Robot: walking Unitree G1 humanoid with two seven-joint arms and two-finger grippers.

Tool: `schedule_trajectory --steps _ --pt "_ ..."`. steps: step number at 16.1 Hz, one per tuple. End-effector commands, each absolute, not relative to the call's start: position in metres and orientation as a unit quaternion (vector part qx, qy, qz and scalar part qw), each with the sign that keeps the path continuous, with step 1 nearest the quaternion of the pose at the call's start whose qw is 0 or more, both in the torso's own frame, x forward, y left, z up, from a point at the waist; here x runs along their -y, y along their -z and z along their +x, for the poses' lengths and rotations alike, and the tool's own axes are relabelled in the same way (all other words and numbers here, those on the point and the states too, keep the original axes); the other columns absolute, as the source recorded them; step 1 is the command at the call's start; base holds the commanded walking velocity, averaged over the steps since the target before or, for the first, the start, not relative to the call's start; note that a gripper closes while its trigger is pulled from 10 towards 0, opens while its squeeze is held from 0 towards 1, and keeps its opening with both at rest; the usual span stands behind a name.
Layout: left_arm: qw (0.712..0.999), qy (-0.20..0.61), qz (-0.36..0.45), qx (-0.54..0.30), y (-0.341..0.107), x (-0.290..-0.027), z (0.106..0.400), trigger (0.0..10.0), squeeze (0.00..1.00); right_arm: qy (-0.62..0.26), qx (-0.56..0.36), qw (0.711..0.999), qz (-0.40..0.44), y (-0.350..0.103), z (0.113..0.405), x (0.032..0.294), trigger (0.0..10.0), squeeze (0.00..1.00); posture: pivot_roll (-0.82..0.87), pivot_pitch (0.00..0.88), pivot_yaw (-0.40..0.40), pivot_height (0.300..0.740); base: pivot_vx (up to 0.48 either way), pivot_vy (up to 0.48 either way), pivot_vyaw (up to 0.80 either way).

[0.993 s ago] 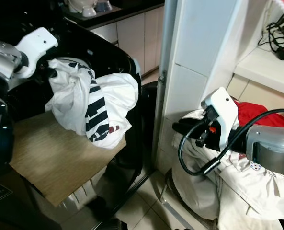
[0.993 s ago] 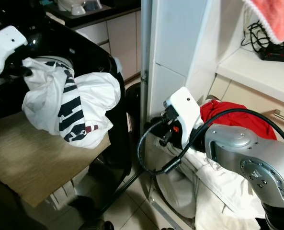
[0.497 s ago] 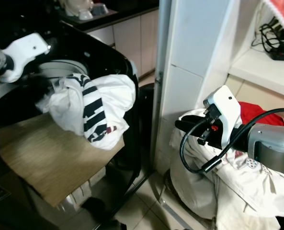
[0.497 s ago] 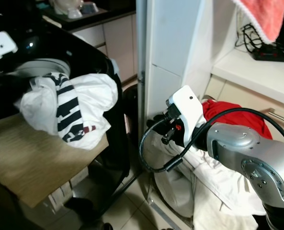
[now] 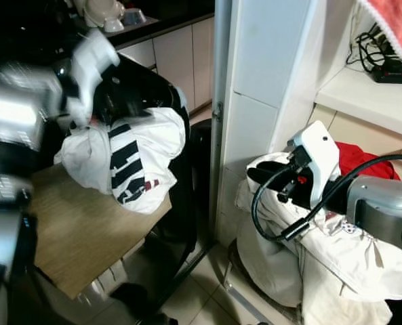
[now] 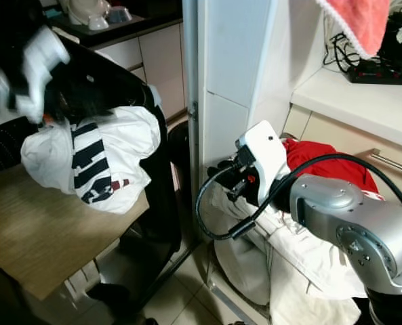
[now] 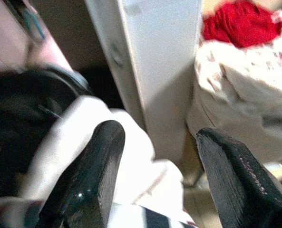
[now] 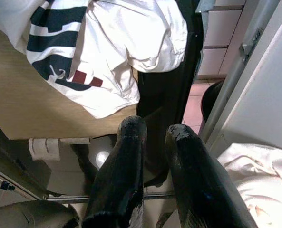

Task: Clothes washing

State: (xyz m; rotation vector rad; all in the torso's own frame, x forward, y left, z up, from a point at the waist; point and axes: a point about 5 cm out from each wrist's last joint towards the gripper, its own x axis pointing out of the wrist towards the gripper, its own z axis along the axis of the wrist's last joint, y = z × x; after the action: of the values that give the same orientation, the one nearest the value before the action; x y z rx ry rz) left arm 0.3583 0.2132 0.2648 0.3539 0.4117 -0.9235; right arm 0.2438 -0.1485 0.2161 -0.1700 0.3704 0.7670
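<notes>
wooden worktop [image 5: 78, 230] carries a striped white shirt [image 5: 129, 159] draped off the black washer's rim [image 5: 177, 101]. left end effector [image 7: 155, 156] hovers above, spread wide and empty; right end effector [image 8: 152, 142] is nearly closed, empty. unsupported, the shirt may slide floorward.

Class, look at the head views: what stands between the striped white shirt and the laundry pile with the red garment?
In both eye views, a white tiled pillar with a grey metal strip separates the striped shirt from the laundry pile.

The dark print on the white shirt [image 8: 98, 52] cannot be read.
</notes>
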Motion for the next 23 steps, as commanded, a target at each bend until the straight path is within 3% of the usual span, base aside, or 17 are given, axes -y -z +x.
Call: schedule_trajectory --steps 1,4,5,6,11,15,16,23 --pt "0.862 0.432 0.184 -0.191 -0.27 -0.212 0.355 10.0 1.0 -0.366 -0.17 0.911 -0.083 -0.219 0.244 0.149 10.0 0.0 -0.07 0.0 0.071 0.74 0.0 0.0 0.0" --pt "0.87 0.38 0.233 -0.212 -0.261 -0.22 0.354 10.0 0.96 -0.369 -0.173 0.909 -0.082 -0.219 0.243 0.149 10.0 0.0 -0.07 0.0 0.067 0.74 0.0 0.0 0.0" --pt "0.879 0.347 0.248 -0.212 -0.259 -0.224 0.355 10.0 0.05 -0.37 -0.174 0.909 -0.084 -0.219 0.243 0.149 10.0 0.0 -0.07 0.0 0.067 0.74 0.0 0.0 0.0" --pt "0.886 0.315 0.261 -0.217 -0.258 -0.229 0.356 10.0 0.0 -0.372 -0.175 0.908 -0.083 -0.218 0.243 0.149 10.0 0.0 -0.07 0.0 0.067 0.74 0.0 0.0 0.0" --pt "0.9 0.184 0.304 -0.253 -0.247 -0.256 0.36 10.0 0.0 -0.373 -0.176 0.907 -0.084 -0.218 0.244 0.148 10.0 0.0 -0.07 0.0 0.066 0.74 0.0 0.0 0.0" --pt "0.901 0.138 0.318 -0.26 -0.244 -0.268 0.363 10.0 0.0 -0.377 -0.178 0.905 -0.082 -0.219 0.243 0.148 10.0 0.0 -0.07 0.0 0.065 0.74 0.0 0.0 0.0" --pt "0.903 0.139 0.311 -0.261 -0.242 -0.267 0.363 0.0 0.0 -0.38 -0.178 0.904 -0.082 -0.219 0.243 0.148 10.0 0.0 -0.07 0.0 0.064 0.74 0.0 0.0 0.0" --pt "0.914 0.146 0.273 -0.261 -0.232 -0.265 0.366 0.0 0.0 -0.388 -0.178 0.9 -0.085 -0.22 0.242 0.148 10.0 0.0 -0.07 0.0 0.063 0.74 0.0 0.0 0.0"
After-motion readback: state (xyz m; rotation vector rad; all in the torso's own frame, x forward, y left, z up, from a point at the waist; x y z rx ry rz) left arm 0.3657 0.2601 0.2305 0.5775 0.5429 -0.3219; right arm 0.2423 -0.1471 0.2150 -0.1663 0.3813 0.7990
